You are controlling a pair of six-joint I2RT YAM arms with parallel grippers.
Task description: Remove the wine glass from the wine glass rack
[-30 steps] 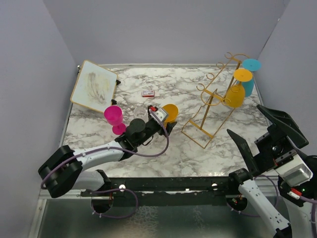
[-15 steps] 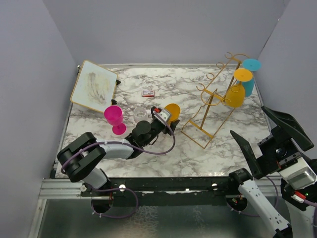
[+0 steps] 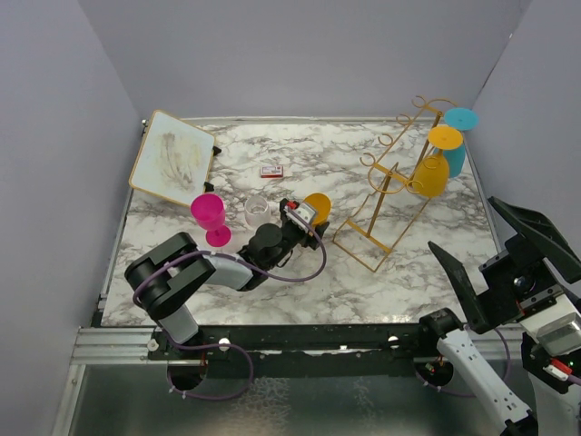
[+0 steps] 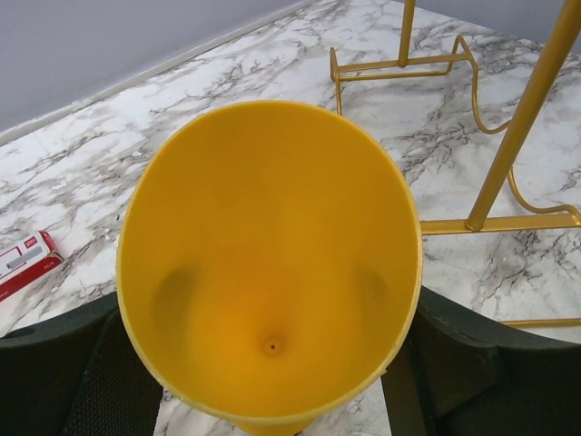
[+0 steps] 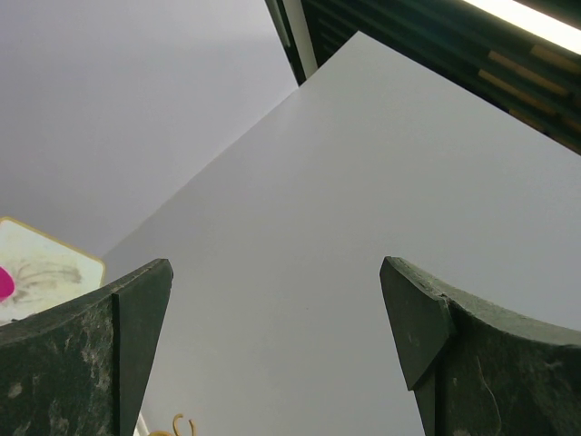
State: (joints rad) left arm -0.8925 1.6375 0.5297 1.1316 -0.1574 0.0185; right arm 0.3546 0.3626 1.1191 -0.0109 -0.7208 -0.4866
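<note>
Marble-look tabletop (image 3: 300,282), plain grey walls. Left gripper (image 4: 272,363) is clamped round a yellow plastic wine glass (image 3: 317,205), low over the table just left of the gold wire rack (image 3: 390,182). Right gripper (image 5: 274,272) is spread wide at the near right, holding nothing. Looks like set-down time: stand it upright, then let go.

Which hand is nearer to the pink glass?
Left. The left hand, holding a yellow glass, is right of the pink glass; the right hand is far to the right.

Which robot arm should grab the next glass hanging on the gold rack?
Right. The right gripper is open and empty; the left gripper is holding a yellow glass.
</note>
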